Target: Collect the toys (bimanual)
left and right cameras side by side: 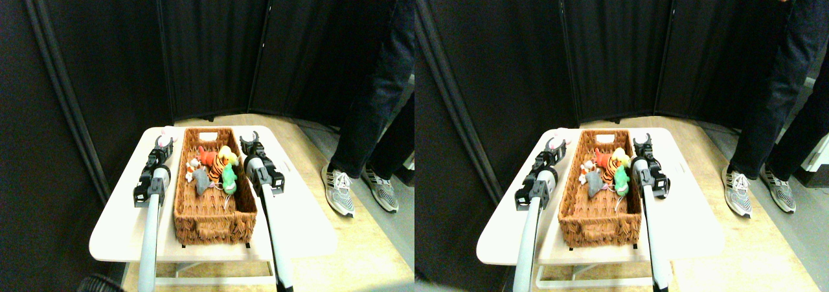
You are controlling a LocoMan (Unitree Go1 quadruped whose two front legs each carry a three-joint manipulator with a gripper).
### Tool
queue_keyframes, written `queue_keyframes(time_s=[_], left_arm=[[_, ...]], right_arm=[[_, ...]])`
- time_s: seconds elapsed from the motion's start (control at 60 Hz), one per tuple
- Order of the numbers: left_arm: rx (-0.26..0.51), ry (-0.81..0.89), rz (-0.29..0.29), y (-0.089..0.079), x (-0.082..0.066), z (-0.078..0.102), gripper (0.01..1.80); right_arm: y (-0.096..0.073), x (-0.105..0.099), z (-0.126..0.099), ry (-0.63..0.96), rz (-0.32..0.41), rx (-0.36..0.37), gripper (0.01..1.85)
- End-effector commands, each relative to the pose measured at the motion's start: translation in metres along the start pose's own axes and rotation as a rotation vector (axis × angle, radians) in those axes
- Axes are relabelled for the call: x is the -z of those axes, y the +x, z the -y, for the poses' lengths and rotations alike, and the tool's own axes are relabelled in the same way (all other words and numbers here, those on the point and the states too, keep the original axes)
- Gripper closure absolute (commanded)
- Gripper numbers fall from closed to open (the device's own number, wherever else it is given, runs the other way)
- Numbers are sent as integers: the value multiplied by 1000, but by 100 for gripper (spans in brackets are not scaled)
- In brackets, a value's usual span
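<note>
The toys (215, 169) lie in a heap inside the wicker basket (210, 217) at the frame's centre, on the white table (304, 230). The left gripper (162, 141) and the right gripper (249, 140) flank the basket's far end, both with jaws apart and empty.

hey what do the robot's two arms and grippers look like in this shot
Both are slim pale grey-white limbs. Each carries a blocky black housing partway up and ends in a dark gripper with two curved prongs: the left gripper and the right gripper. No markings are legible.
</note>
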Motion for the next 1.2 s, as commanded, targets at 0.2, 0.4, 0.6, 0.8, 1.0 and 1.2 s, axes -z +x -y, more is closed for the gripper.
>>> queue_keyframes(time_s=[0.2, 0.4, 0.6, 0.8, 1.0, 1.2], left_arm=[[44, -23, -91, -8, 29, 40, 180], [23, -66, -131, -9, 49, 47, 180], [20, -93, -144, -6, 67, 41, 180], [-14, -116, -131, -3, 76, 32, 180], [-18, -121, -136, 1, 71, 25, 180], [-30, -68, -146, 3, 66, 21, 167]], right_arm=[[11, -7, 8, -13, 48, -7, 153], [12, -9, 12, 3, 62, 6, 155], [13, -11, 14, 0, 76, 10, 155], [13, -15, 15, 0, 84, 11, 152], [14, -16, 14, -5, 85, 13, 150], [14, -14, 14, -4, 73, 7, 150]])
